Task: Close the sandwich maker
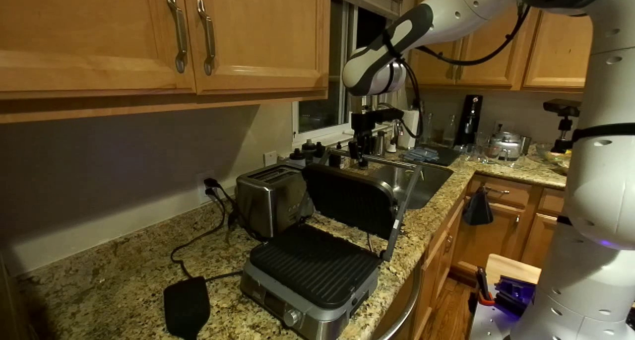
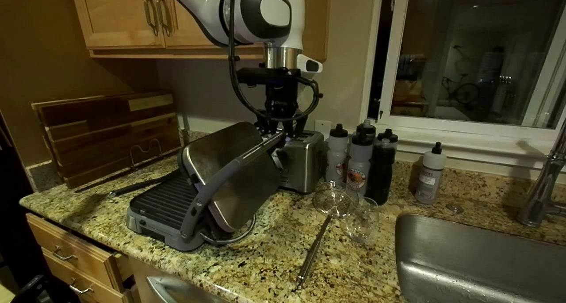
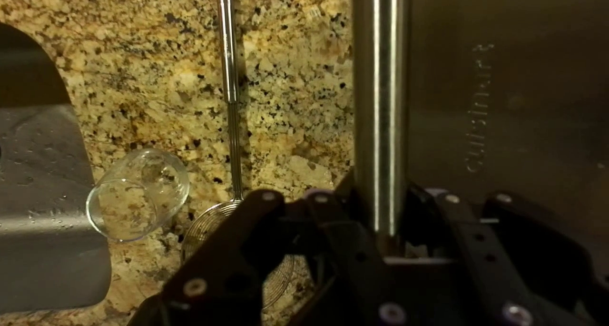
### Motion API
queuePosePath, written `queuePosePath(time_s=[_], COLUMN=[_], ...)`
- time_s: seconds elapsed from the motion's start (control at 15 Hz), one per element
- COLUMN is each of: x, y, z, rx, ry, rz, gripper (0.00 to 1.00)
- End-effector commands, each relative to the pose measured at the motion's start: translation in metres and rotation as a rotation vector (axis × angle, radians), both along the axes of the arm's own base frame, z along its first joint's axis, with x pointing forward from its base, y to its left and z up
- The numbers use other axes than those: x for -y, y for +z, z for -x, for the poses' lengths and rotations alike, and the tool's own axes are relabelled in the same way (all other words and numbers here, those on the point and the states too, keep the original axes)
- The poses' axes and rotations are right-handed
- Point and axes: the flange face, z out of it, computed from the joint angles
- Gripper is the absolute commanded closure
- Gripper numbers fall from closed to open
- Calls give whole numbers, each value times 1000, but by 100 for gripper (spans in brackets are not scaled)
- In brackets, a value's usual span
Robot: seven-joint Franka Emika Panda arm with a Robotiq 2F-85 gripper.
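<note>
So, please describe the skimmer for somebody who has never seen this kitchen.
From the sink, look toward the sandwich maker. The skimmer lies between them, near the glass. Unlike that glass, it has a long metal handle and round wire head.

The sandwich maker (image 1: pixel 317 263) is silver, grey and black, the countertop (image 2: pixel 269 254) black-speckled tan.

There's one sandwich maker (image 1: pixel 317 265), one pincer (image 3: pixel 382 200), one sink (image 2: pixel 477 258) — plus two plugs (image 1: pixel 210 182) and five sports bottles (image 2: pixel 357 177)
</note>
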Motion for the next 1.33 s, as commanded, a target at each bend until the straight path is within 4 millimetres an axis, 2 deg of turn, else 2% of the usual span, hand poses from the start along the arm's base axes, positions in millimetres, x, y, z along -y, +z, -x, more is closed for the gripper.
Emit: queuePosePath(time_s=[0.0,0.07,0.67,0.73,1.27], x=[-5,0,0,-4,-73], y=[6,1,1,0,7], z=[9,0,0,1,8], rx=[16,-1,-1,-3,5], ry=[22,8,13,18,117], rz=[-23,-1,-2,3,-6], gripper=[95,90,90,96,96])
